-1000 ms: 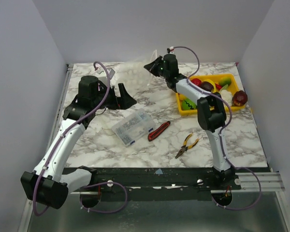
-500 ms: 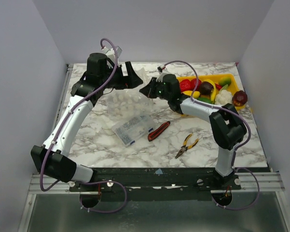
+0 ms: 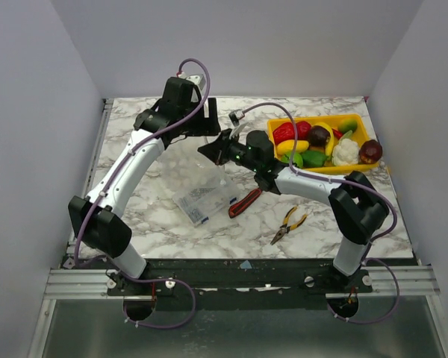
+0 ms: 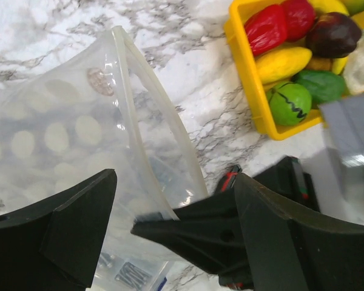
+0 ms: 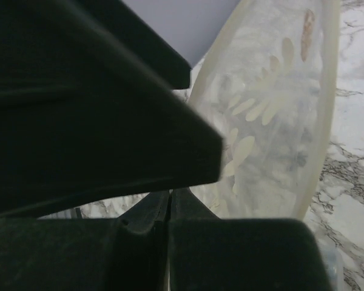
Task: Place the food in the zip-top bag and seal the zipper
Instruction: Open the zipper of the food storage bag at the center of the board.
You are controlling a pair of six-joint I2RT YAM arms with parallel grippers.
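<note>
The rim of the zip-top bag (image 4: 67,139) is pinched by the right tool (image 4: 141,227) to open the mouth; the left tool (image 4: 176,182) is spread.

No legible text, brand, number or sign in any view, a small brownish round mark printed on the zip-top bag (image 4: 99,80) too blurred to read, a bluish patch at the near corner of the clear compartment box (image 3: 205,195) too small to read

My overhead view looks down on the white marble counter (image 3: 157,224); both close wrist views share the clear thin plastic bag (image 4: 79,133).
</note>
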